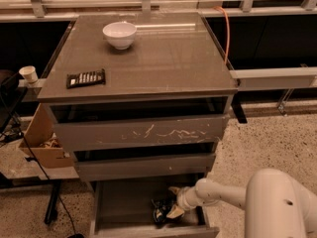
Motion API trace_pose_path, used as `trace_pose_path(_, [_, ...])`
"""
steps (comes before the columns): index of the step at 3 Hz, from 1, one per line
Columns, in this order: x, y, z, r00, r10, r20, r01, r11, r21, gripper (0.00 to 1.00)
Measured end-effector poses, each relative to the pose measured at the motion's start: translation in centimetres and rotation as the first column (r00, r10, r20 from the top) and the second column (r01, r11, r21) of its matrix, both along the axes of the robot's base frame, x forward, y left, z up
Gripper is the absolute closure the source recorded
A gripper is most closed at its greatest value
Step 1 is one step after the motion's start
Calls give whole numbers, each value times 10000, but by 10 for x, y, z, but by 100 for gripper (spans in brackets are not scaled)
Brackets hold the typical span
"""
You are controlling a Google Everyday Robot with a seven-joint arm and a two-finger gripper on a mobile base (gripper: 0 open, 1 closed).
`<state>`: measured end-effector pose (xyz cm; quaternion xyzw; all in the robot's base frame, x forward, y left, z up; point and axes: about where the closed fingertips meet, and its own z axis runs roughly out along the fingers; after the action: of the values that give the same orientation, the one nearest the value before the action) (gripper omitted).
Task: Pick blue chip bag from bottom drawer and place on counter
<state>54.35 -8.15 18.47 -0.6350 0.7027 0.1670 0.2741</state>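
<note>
The blue chip bag [160,209] is a small dark crumpled bag lying on the floor of the open bottom drawer [124,202], right of its middle. My gripper [174,201] reaches into the drawer from the right on a white arm. Its pale fingers [175,212] are spread apart, one by the bag's near right edge and one behind it, not closed on the bag. The counter [158,58] is the glossy grey-brown top of the cabinet.
A white bowl [119,34] stands at the counter's back. A flat black bar [86,78] lies at its front left. The top drawer front [143,133] has white scratches. A cardboard box [42,140] sits left of the cabinet. An orange cable [226,29] hangs at the back right.
</note>
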Motion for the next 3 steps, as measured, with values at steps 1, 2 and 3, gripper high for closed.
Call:
trace_pose_path(1, [8, -3, -26, 9991, -129, -392, 117, 9995, -307, 31])
trace_pose_path(2, [10, -4, -28, 9992, -139, -382, 126, 9993, -341, 49])
trace_pose_path(3, [10, -4, -28, 9992, -139, -383, 126, 9993, -341, 72])
